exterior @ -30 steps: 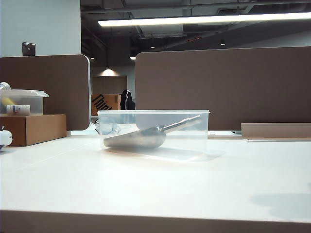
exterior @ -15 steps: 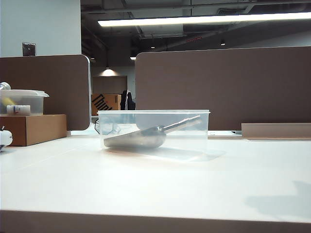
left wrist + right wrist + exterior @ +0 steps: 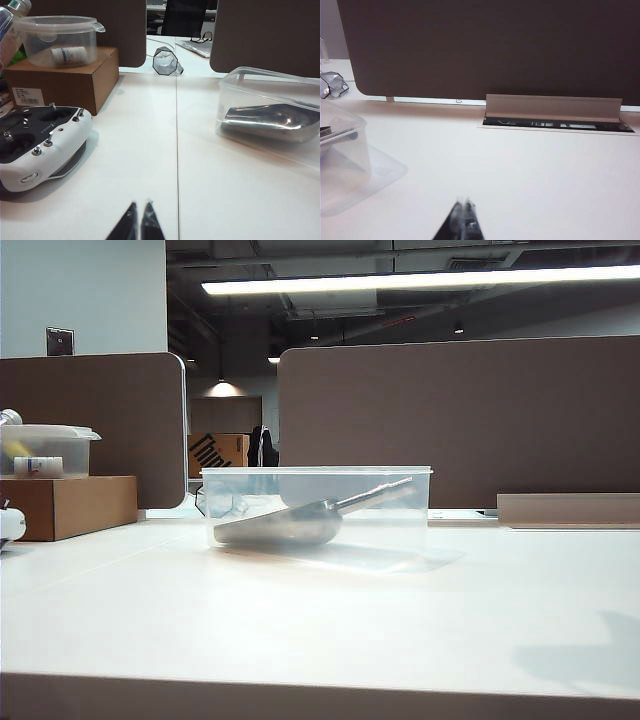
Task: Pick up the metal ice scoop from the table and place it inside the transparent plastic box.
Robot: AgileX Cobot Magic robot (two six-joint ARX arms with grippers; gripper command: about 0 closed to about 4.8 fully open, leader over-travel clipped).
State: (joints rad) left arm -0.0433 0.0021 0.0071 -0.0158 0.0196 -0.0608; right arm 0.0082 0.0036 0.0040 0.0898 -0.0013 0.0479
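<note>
We count one metal ice scoop, shiny silver with a rounded trough and straight handle, lying inside the one transparent plastic box on the table. Our left gripper and right gripper both hover clenched and empty over the tabletop.

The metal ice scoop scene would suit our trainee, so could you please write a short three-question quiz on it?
1. True or false: the metal ice scoop lies inside the transparent plastic box.
2. The left pincer is: A) open, B) shut, C) shut on the scoop.
3. What white device lies on the table beside the brown cardboard box?

Key: 1 true. 2 B; the right pincer is shut and empty too. 3 a handheld remote controller.
</note>
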